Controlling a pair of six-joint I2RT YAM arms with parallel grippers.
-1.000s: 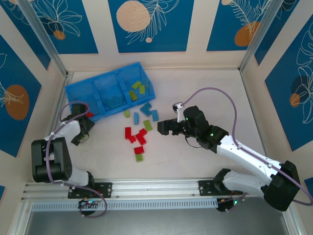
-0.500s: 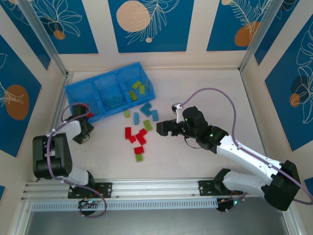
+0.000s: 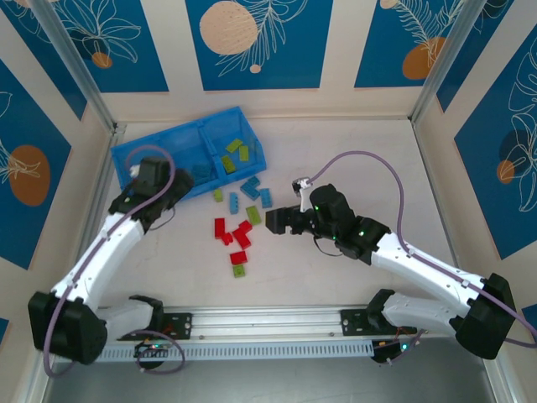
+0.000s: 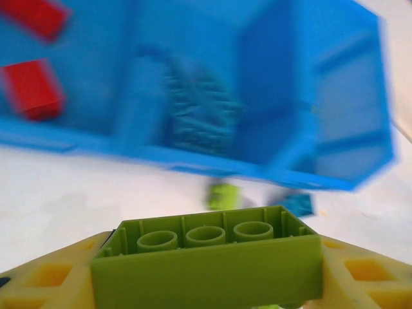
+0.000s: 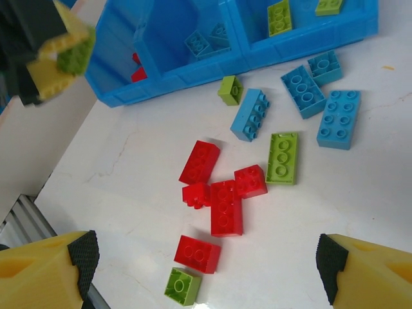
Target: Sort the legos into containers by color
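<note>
One blue bin [image 3: 178, 144] with three compartments sits at ten o'clock on the white marbled table [image 3: 361, 159]. At its five o'clock lie five red legos [image 5: 226, 207], four blue legos [image 5: 339, 119] and three green legos [image 5: 282, 157]. The left gripper [image 5: 56, 56] pinches one green brick [image 4: 206, 264] just beside the bin's near wall. The right gripper [image 3: 275, 221], fingers spread wide, hangs at the pile's three o'clock. Leaf-print walls [image 3: 252, 42] enclose the table, and its right half lies open.

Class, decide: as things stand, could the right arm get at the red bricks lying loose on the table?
Probably yes. The right gripper hangs just beside the red bricks with its fingers spread wide, and nothing stands between them.
</note>
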